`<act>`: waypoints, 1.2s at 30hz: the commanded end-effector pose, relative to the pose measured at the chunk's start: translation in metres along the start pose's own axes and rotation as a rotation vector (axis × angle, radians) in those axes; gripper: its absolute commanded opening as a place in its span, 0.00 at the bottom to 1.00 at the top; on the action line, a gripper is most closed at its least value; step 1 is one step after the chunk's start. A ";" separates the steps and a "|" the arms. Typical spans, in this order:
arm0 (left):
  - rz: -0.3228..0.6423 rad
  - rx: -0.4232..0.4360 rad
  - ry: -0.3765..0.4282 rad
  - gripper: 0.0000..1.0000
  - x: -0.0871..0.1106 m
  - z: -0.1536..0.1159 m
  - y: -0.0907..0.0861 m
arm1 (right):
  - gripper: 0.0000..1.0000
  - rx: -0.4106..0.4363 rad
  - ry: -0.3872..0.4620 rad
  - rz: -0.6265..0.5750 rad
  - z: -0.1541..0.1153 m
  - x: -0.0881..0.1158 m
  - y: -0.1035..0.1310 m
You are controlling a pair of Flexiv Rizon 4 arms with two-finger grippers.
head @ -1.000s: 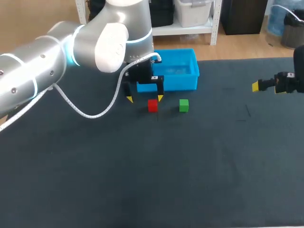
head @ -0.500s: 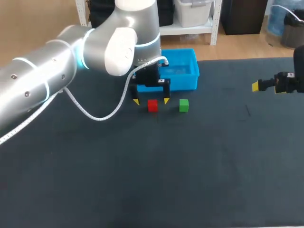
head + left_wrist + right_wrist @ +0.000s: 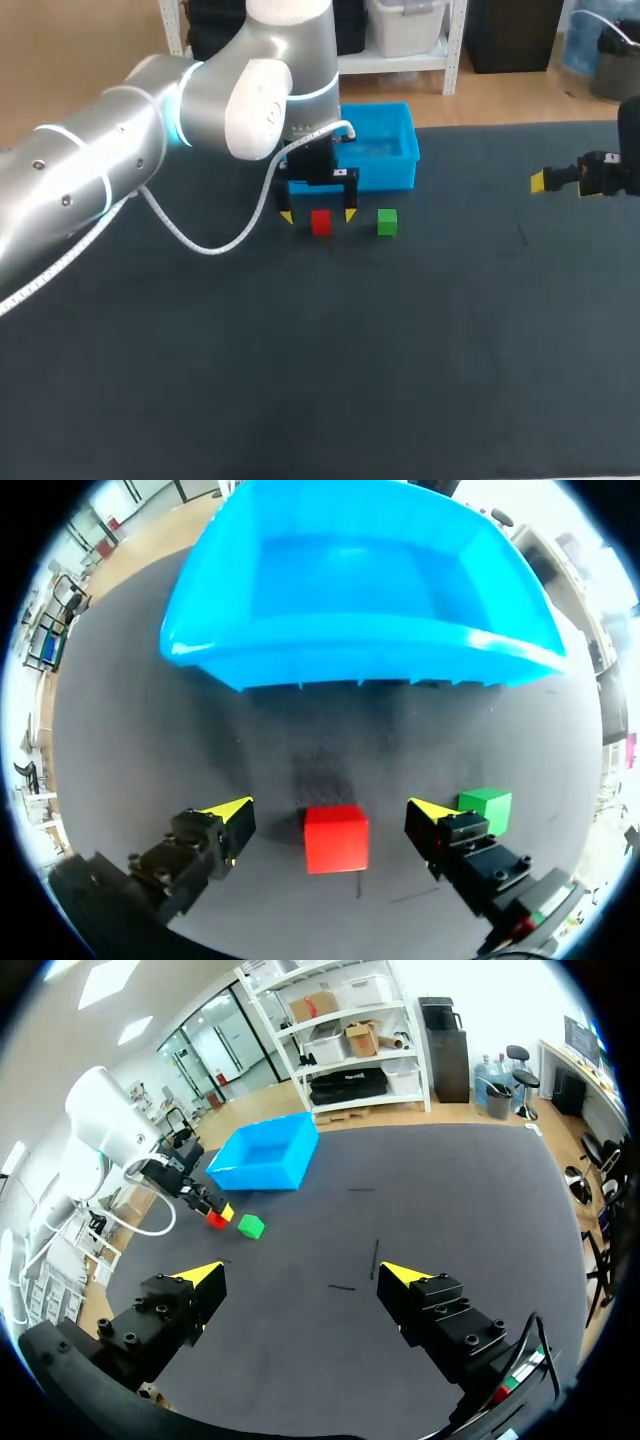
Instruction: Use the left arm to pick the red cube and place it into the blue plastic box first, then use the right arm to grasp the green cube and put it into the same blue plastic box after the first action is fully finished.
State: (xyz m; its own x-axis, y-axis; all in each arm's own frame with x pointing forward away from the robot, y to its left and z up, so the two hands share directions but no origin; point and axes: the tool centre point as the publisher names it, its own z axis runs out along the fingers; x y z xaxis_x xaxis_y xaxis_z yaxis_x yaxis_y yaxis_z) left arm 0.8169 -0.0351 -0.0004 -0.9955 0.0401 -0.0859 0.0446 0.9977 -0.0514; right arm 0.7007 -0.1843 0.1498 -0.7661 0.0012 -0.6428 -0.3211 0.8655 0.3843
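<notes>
Straddling the red cube [image 3: 336, 838], the left gripper [image 3: 331, 815] has its jaws spread wide, one yellow tip on each side of the cube with a gap at both, so it grips nothing. The cube sits on the dark table [image 3: 300, 380], just on the near side of the blue plastic box [image 3: 395, 170]. The green cube [image 3: 387, 222] lies close to the right of the red one, just outside the left gripper's finger there. The right gripper [image 3: 302, 1277] hovers well off to the right over the table, jaws open and holding nothing.
</notes>
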 end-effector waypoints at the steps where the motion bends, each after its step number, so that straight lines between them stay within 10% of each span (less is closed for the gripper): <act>1: -0.005 -0.002 0.003 1.00 0.002 0.001 -0.003 | 1.00 0.000 0.000 -0.001 0.000 0.000 0.000; 6: -0.014 0.000 0.001 1.00 0.003 0.002 -0.004 | 1.00 0.000 0.000 -0.001 0.000 0.000 0.000; 7: -0.017 0.001 0.000 0.41 0.003 0.002 -0.004 | 1.00 0.000 0.000 -0.001 0.000 0.000 0.000; 8: -0.018 0.000 0.000 0.10 0.002 0.003 -0.004 | 1.00 0.000 0.000 -0.001 0.000 0.000 0.000; 9: -0.018 0.000 0.001 0.00 0.002 0.003 -0.004 | 1.00 0.000 0.000 -0.001 0.000 0.000 0.000; 36: 0.002 0.002 -0.056 0.00 0.002 -0.033 0.001 | 1.00 0.000 0.000 -0.001 0.000 0.000 0.000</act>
State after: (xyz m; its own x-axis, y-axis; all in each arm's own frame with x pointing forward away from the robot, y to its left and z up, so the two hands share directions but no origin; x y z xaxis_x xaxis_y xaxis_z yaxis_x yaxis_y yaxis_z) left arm 0.8229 -0.0387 0.0196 -0.9916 0.0377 -0.1237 0.0440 0.9979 -0.0484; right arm 0.7007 -0.1843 0.1498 -0.7661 0.0012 -0.6428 -0.3212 0.8655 0.3843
